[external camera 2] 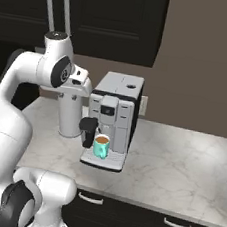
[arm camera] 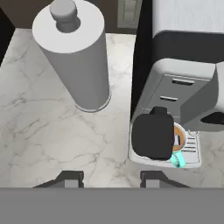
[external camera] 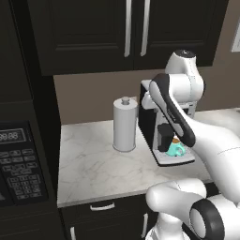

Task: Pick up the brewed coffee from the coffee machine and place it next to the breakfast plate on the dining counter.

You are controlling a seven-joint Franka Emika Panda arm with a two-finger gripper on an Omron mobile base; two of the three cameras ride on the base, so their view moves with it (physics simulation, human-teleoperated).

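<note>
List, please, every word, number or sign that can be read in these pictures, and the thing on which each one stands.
Nothing can be read with certainty.
Microwave panel: its display shows pale digits and its keys carry small marks, all too blurred to read.
Coffee machine: the small display on its front is too small to read.
Teal mug and paper-towel roll: no text on them.

base cams flank coffee machine [external camera: 161,124], hand cam overhead
</note>
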